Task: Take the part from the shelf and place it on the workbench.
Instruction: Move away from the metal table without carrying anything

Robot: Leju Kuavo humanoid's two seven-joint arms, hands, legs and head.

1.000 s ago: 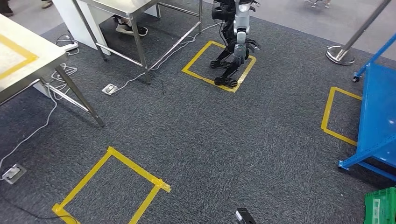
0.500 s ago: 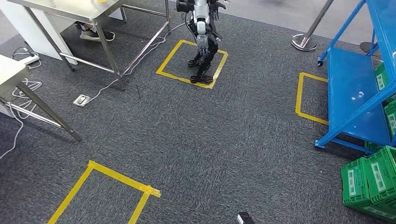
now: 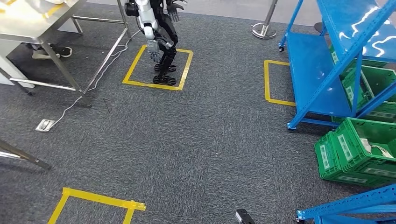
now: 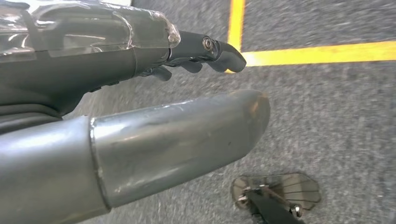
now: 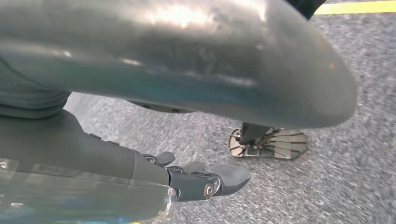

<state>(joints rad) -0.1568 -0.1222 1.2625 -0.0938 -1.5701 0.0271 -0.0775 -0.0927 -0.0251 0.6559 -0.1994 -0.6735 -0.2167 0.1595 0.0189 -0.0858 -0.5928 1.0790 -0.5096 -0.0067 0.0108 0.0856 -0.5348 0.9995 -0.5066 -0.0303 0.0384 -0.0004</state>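
The blue metal shelf (image 3: 322, 79) stands at the right of the head view, its lower board bare. Green crates (image 3: 355, 149) sit on the floor by its foot, and one holds a pale object (image 3: 373, 148) that I cannot make out. A steel workbench (image 3: 32, 23) is at the far left. My left hand (image 4: 140, 88) hangs over the grey carpet, thumb and fingers (image 4: 210, 49) apart, holding nothing. My right hand (image 5: 116, 140) hangs the same way, its fingers (image 5: 210, 179) spread from the thumb with nothing between them.
Another robot (image 3: 159, 32) stands in a yellow taped square (image 3: 184, 70) ahead. More taped squares lie by the shelf (image 3: 267, 79) and near my feet (image 3: 93, 198). A stanchion base (image 3: 263, 31), a floor socket (image 3: 45, 125) and a cable (image 3: 93, 84) lie beyond.
The camera has turned to the right: the workbench and the other robot slid left in the picture, and the blue shelf and green crates came into view.
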